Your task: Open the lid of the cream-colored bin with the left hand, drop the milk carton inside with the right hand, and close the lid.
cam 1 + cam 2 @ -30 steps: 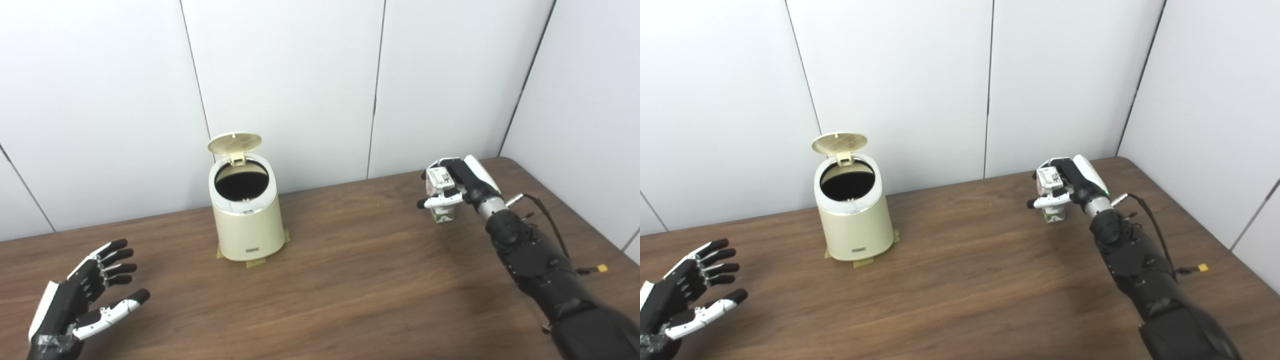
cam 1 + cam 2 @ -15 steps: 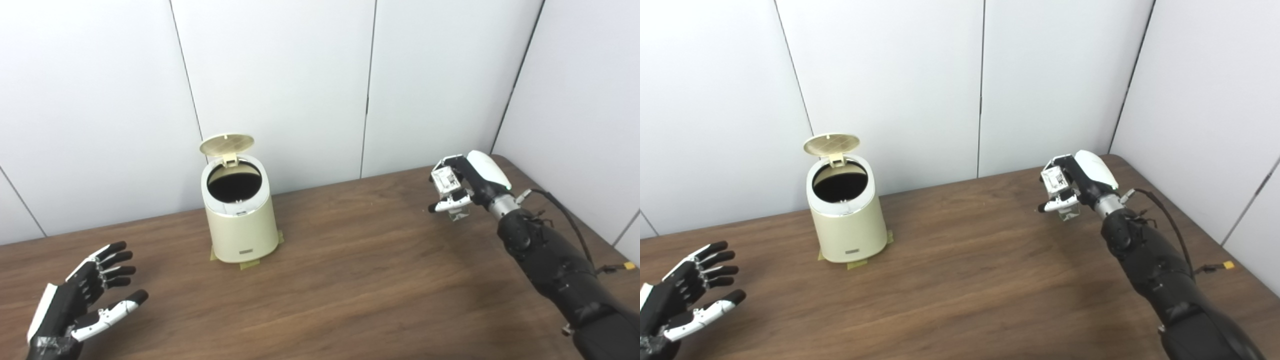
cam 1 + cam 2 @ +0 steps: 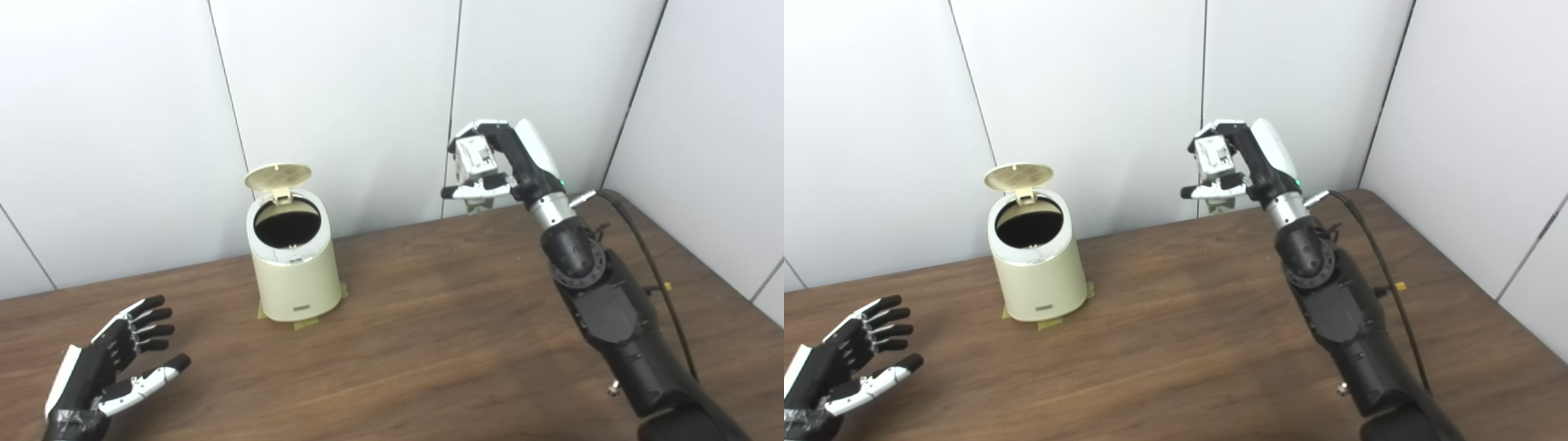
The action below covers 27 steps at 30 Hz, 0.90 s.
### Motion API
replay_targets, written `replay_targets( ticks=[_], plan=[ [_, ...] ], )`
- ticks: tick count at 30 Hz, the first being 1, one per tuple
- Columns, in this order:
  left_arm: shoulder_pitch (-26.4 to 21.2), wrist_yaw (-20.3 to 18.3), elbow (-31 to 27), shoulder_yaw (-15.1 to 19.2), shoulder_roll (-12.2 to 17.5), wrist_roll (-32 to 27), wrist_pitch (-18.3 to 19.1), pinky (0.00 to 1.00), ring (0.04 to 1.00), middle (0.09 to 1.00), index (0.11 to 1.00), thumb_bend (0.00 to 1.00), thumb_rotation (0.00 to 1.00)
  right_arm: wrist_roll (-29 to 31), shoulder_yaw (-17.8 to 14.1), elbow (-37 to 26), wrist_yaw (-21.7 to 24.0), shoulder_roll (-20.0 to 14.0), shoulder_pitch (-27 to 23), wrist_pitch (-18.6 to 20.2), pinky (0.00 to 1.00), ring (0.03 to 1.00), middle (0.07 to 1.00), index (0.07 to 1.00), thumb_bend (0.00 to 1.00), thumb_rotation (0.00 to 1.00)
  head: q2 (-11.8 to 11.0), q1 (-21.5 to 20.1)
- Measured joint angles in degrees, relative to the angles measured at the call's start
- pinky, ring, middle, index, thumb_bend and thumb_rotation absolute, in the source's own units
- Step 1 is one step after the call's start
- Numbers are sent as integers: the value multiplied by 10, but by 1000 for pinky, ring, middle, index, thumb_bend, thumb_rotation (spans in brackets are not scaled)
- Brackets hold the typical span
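The cream-colored bin (image 3: 297,269) stands on the brown table, left of centre, near the wall. Its round lid (image 3: 277,177) is tipped up at the back and the dark opening (image 3: 286,222) shows. My right hand (image 3: 499,165) is shut on the small white milk carton (image 3: 474,160) and holds it high above the table, to the right of the bin and well apart from it. My left hand (image 3: 116,367) is open and empty, low over the table's front left, away from the bin.
Yellow tape tabs (image 3: 306,323) stick out under the bin's base. White wall panels stand right behind the table. The table's right edge (image 3: 704,257) runs along the side wall. A black cable (image 3: 649,257) hangs off my right arm.
My right hand has lifted the milk carton high off the table and carried it left toward the bin. The left hand has barely moved. The lid stays open.
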Motion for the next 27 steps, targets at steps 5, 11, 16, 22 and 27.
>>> replay_targets(
  ticks=[5, 11, 16, 22, 27],
  plan=[
    [0, 9, 0, -8, -11, 5, 2, 667, 731, 791, 823, 751, 142, -8, -12, -18, -30, 69, -10, 59, 355, 417, 502, 530, 498, 0, -8, 31],
    [0, 17, -1, -15, -23, 17, 3, 637, 725, 787, 818, 763, 153, -10, -9, -21, -46, 121, -9, 68, 368, 419, 505, 522, 500, 0, -11, 69],
    [-2, 28, 0, -25, -32, 26, 2, 639, 712, 778, 814, 767, 180, -13, -7, -24, -69, 163, -11, 79, 359, 420, 487, 518, 500, 0, -14, 91],
    [-8, 44, 0, -30, -45, 42, 2, 632, 702, 773, 808, 791, 193, -12, 15, -14, -80, 203, -18, 78, 395, 426, 486, 513, 502, 0, -16, 105],
    [-8, 50, -7, -36, -55, 45, 5, 622, 708, 781, 814, 782, 189, -14, 37, -8, -80, 221, -27, 77, 353, 423, 486, 511, 500, 0, -16, 118]
  ],
)
